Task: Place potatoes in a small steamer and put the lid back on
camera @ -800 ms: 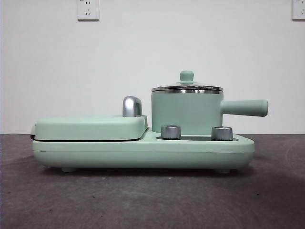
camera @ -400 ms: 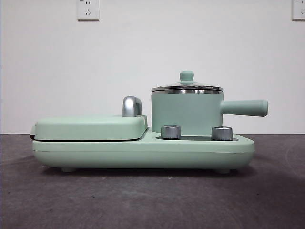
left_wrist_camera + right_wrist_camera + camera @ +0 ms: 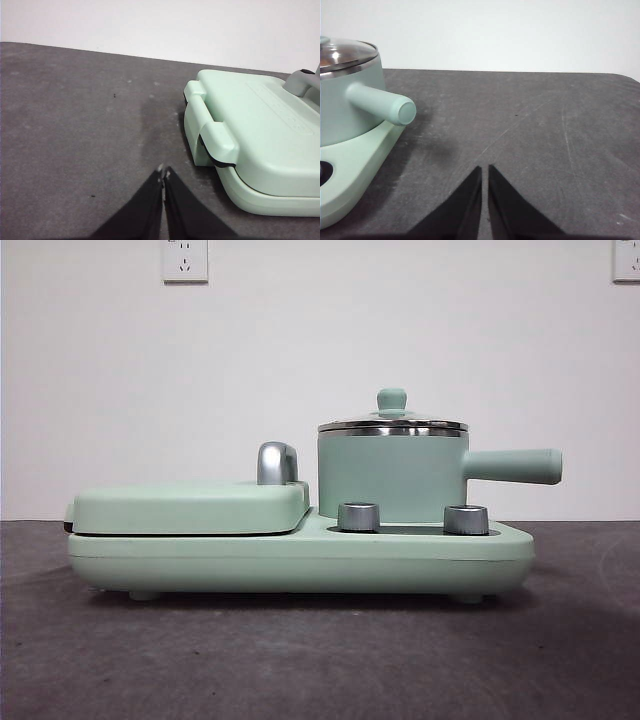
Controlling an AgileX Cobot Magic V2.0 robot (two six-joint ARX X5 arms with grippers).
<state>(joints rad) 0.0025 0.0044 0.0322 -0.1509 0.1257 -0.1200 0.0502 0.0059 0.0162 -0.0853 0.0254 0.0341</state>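
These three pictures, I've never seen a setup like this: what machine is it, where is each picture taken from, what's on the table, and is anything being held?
It is a two-armed robot at a table. One picture comes from a low camera looking level across the table; the other two come from cameras on the arms' wrists. The black wedges in those are the left gripper and right gripper, both shut and holding nothing, above the dark table. On the table stands a mint green cooking appliance. Its flat griddle cover is closed. Beside that sits the small steamer, side handle pointing outward, with the glass lid on. No potato is clearly visible.
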